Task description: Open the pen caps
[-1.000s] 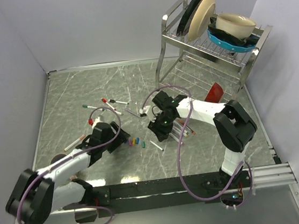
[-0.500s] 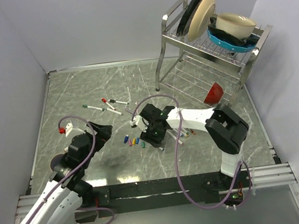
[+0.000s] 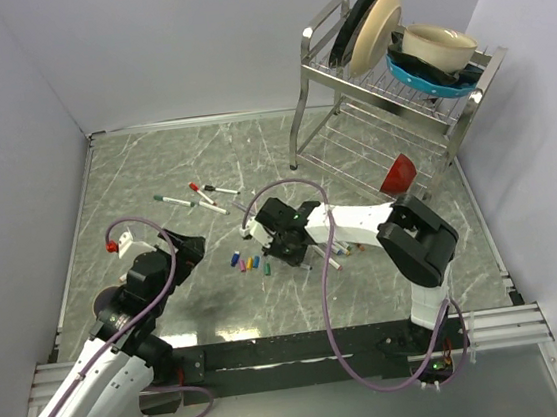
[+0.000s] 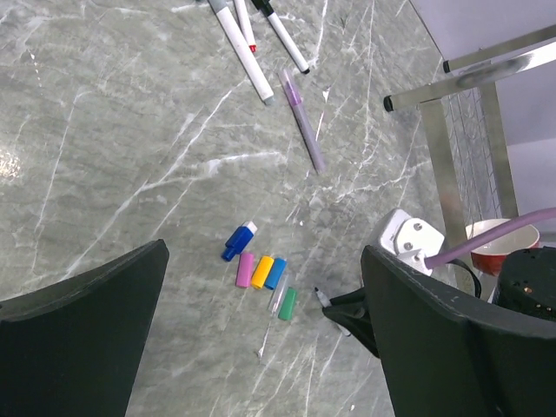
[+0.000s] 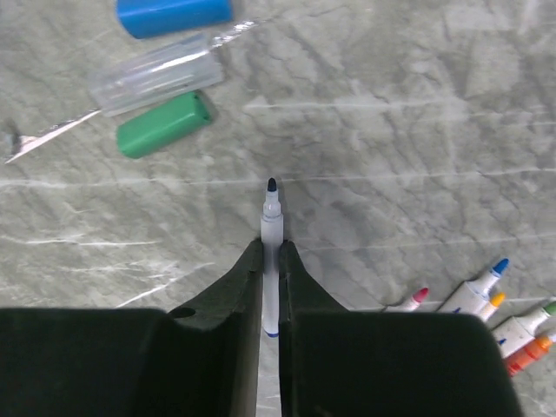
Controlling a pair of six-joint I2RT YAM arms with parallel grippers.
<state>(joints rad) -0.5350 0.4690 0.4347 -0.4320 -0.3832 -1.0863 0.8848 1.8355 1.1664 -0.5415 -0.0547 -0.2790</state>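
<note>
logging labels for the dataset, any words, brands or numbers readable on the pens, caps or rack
No readable text in any view.
Uncapped marker in the right gripper: plain white barrel, no print.
Pen caps: plain colours, no lettering.
Far markers and dish rack: too small to show any marking.

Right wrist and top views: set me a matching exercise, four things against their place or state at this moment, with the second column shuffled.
Things
1. right gripper
2. left gripper
3. green cap
4. red bowl

Place or state
A. beside the dish rack
B. shut on an uncapped pen
C. lying on the table next to a clear cap
D. open, holding nothing

Pairs: 1-B, 2-D, 3-C, 4-A
</note>
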